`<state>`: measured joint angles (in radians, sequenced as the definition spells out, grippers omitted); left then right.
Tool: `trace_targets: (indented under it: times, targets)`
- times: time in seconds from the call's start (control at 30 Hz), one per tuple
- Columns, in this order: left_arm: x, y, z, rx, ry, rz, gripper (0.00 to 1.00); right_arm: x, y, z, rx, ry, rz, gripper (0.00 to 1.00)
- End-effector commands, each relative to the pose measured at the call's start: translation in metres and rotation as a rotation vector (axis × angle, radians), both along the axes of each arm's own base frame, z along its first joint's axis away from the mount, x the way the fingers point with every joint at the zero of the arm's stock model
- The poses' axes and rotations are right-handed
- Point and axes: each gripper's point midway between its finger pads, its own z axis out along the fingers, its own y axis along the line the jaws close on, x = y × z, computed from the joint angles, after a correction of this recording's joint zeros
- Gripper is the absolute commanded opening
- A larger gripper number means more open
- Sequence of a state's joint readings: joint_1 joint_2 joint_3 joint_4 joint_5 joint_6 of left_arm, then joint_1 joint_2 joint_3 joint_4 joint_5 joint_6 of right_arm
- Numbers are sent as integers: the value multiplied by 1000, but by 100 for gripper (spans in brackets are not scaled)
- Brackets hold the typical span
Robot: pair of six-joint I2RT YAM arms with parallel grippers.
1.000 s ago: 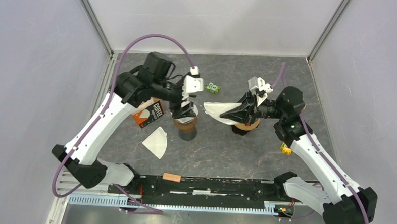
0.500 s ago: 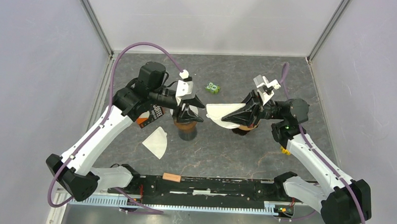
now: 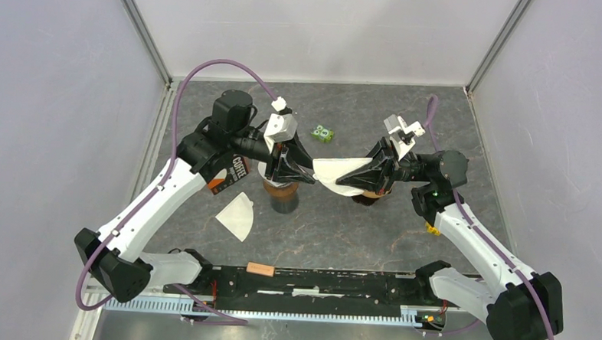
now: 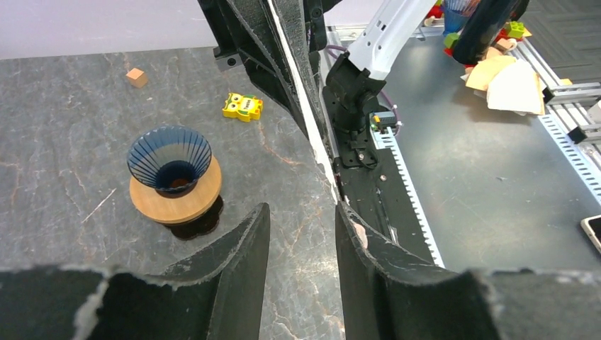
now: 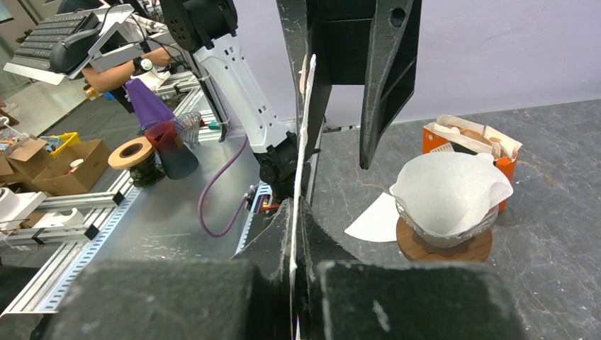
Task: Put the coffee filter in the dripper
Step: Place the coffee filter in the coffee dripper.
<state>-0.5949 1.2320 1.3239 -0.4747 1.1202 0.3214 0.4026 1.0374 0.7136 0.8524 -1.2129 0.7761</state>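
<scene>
Two arms are bent inward so that their grippers meet tip to tip just above the middle of the top view, over the grey marbled table [image 3: 341, 233]. The right gripper [image 3: 343, 179] is pointed leftward, its black jaws pressed flat together on a thin white paper coffee filter [image 3: 325, 171], which is held edge-on off the table. The left gripper [image 3: 304, 173] is angled down and rightward. Its jaws are parted with the filter's free edge between them, though contact with the paper cannot be made out. The empty dripper [image 4: 170, 161], a ribbed dark cone on a round wooden ring, is seen at left in the left wrist view. A second dripper [image 5: 445, 202], lined with crinkled white paper, is seen at right in the right wrist view.
</scene>
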Motion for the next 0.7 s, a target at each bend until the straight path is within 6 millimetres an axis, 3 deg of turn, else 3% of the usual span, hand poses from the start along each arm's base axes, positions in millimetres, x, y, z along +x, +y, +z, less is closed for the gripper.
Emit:
trace_targets:
  times: [0.0, 0.33, 0.67]
  targets:
    - [-11, -1, 10, -39, 44, -54, 45, -2, -2, 1, 2, -39, 1, 0]
    - [-11, 2, 2, -24, 30, -34, 51, 3, -1, -2, -7, -33, -8, 0]
    - [-3, -5, 10, -47, 50, -14, 40, 4, 0, -4, -13, -32, -11, 0]
